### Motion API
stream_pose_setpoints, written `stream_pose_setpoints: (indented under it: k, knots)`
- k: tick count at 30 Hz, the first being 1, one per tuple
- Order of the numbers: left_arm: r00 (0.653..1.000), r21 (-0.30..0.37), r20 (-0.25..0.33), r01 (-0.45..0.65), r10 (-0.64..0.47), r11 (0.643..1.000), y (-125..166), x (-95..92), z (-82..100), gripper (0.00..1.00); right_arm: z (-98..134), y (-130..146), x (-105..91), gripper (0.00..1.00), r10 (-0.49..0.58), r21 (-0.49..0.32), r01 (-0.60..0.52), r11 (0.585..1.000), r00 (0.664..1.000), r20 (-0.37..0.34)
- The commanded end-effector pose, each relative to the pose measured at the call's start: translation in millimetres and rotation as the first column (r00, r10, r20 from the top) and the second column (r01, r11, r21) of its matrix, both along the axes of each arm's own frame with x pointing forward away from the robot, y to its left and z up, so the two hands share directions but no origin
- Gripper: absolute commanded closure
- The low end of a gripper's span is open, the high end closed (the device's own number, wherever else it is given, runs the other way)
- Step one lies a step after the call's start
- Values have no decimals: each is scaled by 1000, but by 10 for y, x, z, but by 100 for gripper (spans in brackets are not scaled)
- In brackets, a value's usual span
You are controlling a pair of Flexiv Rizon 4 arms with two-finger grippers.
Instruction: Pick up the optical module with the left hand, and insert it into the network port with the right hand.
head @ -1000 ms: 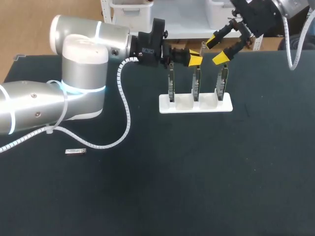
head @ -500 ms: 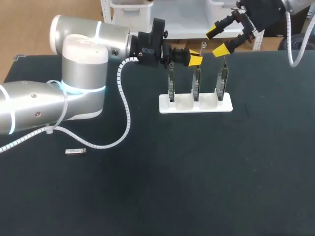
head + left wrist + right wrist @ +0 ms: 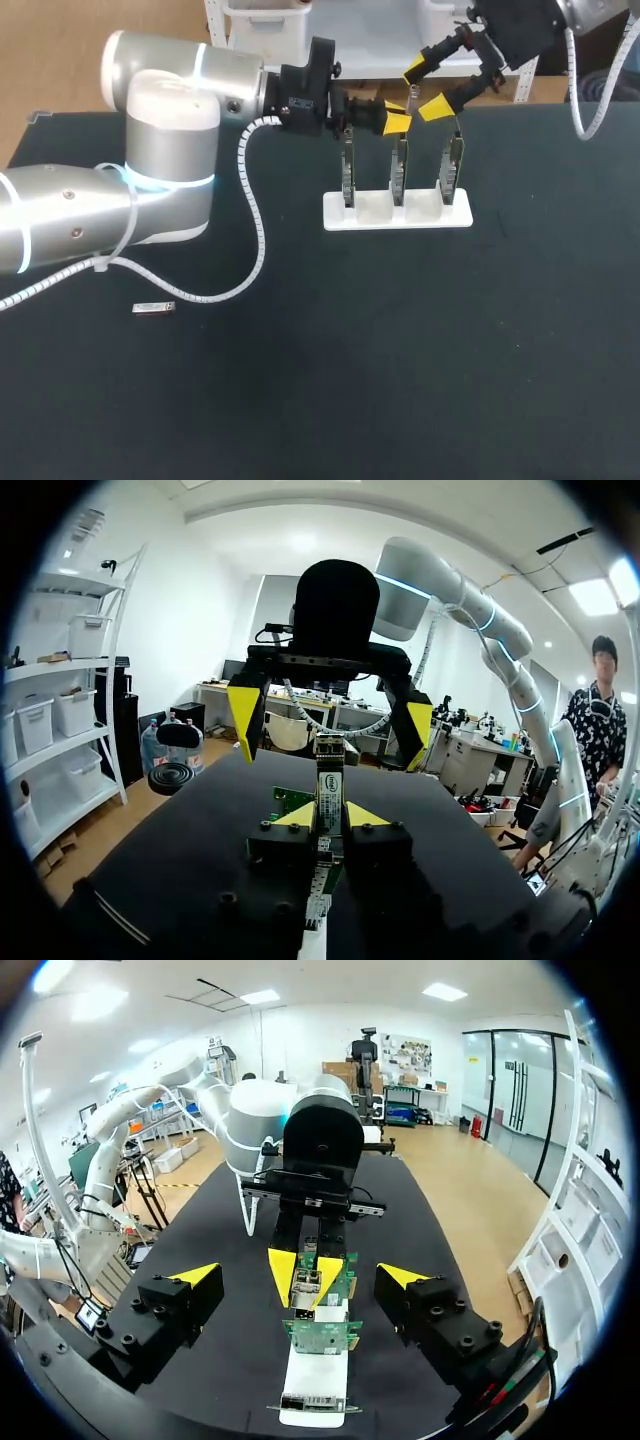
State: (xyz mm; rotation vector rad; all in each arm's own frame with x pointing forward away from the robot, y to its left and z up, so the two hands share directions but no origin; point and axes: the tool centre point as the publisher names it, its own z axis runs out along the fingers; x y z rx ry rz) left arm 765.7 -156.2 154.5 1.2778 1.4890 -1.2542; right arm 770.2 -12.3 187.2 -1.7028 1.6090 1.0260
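Observation:
My left gripper hangs above the white stand and is shut on the optical module, a slim silver bar that sticks out past its yellow tips. Facing it from the far side, my right gripper stands open, one finger on either side of the module's free end without touching it. In the right wrist view the module lies ahead between my own wide fingers. Three upright circuit boards with network ports stand in the white stand; a green board shows below the module.
A second small silver module lies flat on the black table at the near left, beside the left arm's white cable. The stand sits at the far middle of the table.
My right gripper has moved left and closer to the left gripper, staying open. The left arm and the module in it have kept still.

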Motion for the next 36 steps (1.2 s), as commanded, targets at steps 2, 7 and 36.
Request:
stream_pose_setpoints:
  k: [2,7,36]
  knots:
    - [1000,1,0,2,-2,1000,-3,12,1,100,-6,24,21,0,-15,-1,15,1000,1000,3]
    - [1000,1,0,2,-2,1000,-3,12,1,100,-6,17,30,0,-32,10,32,999,999,1]
    - [1000,1,0,2,-2,1000,-3,12,1,100,-20,40,35,0,-18,5,18,1000,1000,-14]
